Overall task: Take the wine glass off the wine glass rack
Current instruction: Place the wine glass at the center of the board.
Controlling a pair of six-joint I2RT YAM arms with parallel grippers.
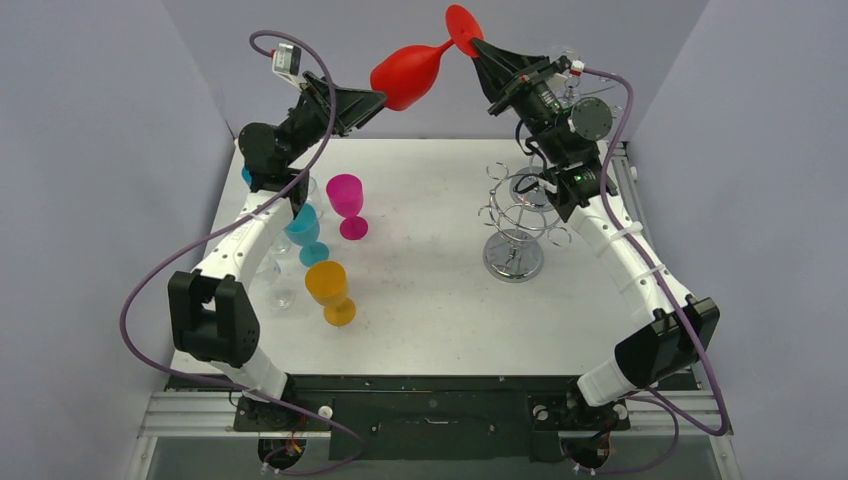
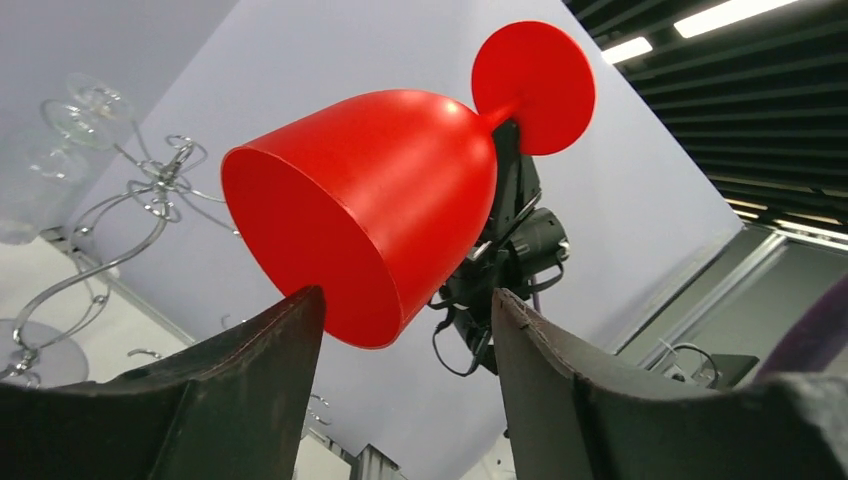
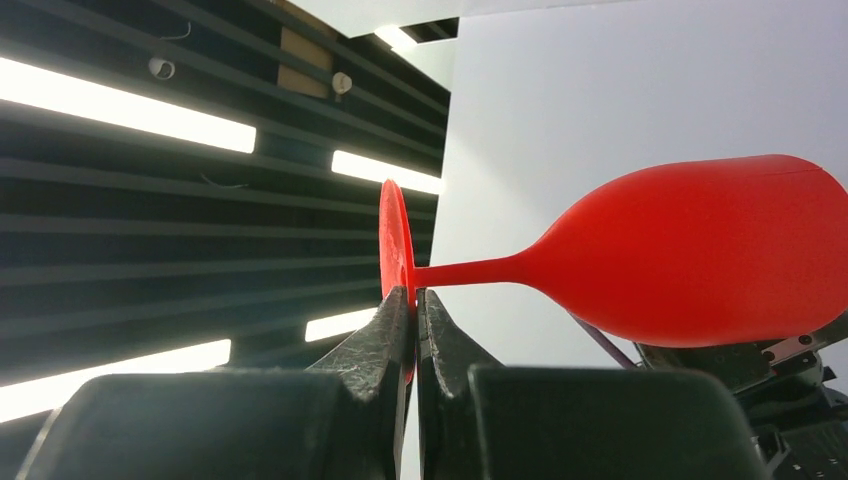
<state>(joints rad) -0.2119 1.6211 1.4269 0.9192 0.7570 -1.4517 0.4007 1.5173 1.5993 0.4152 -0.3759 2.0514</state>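
Glass: red plastic wine glass [image 1: 405,75], smooth and opaque, with a rounded bowl, skinny stem and flat disc foot.
Where it is: up in the air above the far edge of the white table [image 1: 430,300], tipped roughly sideways, well apart from the rack. Foot points at the right arm, open mouth at the left.
Right gripper [image 3: 412,300]: black fingers pinched tight on the rim of the foot disc.
Left gripper [image 2: 405,300]: jaws apart with the bowl's mouth end between them. One finger looks right up against the bowl, the other has a visible gap.
Rack: shiny chrome wire wine glass rack [image 1: 513,225], curly hooks on a round mirror base, standing on the table.
Extras: magenta goblet [image 1: 346,200], teal goblet [image 1: 305,230] and orange goblet [image 1: 330,290], upright on the left side.
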